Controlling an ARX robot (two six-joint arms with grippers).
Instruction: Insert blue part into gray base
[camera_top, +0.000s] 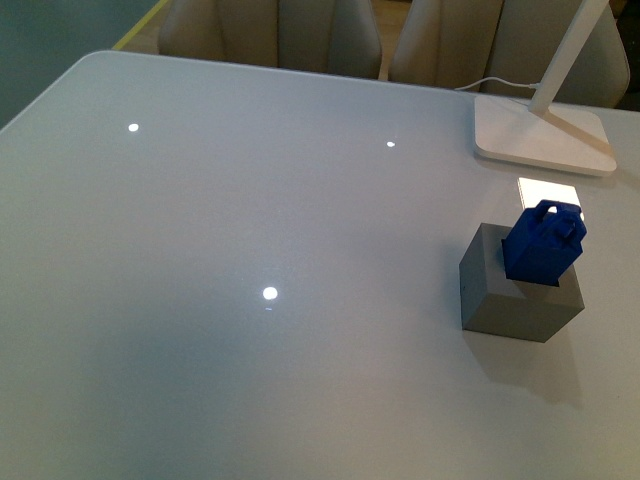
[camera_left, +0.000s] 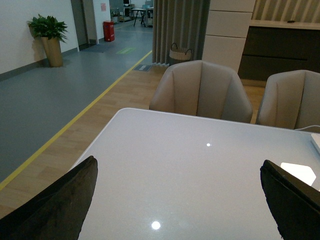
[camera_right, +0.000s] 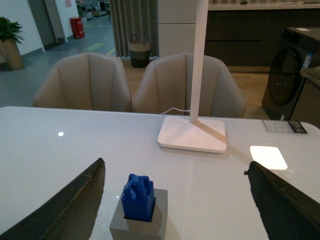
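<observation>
The gray base (camera_top: 505, 300) sits on the white table at the right, near the lamp foot. The blue part (camera_top: 543, 244) stands in the square hole in its top, most of it sticking up, knob uppermost. In the right wrist view the blue part (camera_right: 138, 198) rises out of the gray base (camera_right: 146, 227) between the two dark fingers (camera_right: 65, 207), closer to one of them; my right gripper (camera_right: 175, 200) is open and touches neither. My left gripper (camera_left: 177, 200) is open over bare table. No arm shows in the front view.
A white lamp foot (camera_top: 540, 135) with a slanted white stem and a cable stands at the table's back right. Two beige chairs (camera_top: 270, 35) line the far edge. Bright ceiling-light spots reflect on the glossy table (camera_top: 250, 250).
</observation>
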